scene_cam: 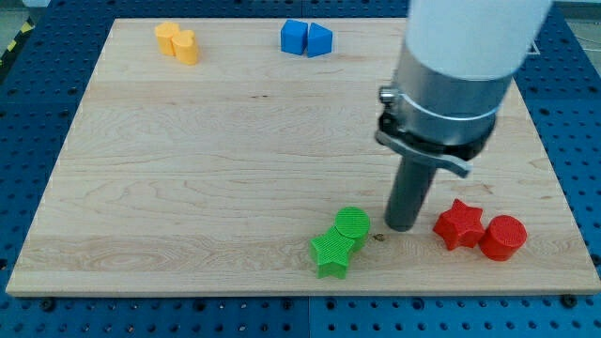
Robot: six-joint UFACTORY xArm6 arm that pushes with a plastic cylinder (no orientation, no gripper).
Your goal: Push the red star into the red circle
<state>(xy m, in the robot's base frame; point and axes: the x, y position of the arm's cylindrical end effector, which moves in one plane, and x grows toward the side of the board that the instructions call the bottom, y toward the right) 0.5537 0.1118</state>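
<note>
The red star (458, 223) lies near the view's bottom right on the wooden board (188, 188). The red circle (503, 237) sits just right of it and a little lower, touching it or nearly so. My tip (402, 227) rests on the board just left of the red star, with a small gap between them. It stands between the red star and the green circle (352, 225).
A green star (332, 253) touches the green circle at its lower left. A blue cube (295, 36) and a blue triangular block (318, 40) sit at the top centre. Two yellow blocks (177, 41) sit at the top left. The board's bottom edge is close below the red blocks.
</note>
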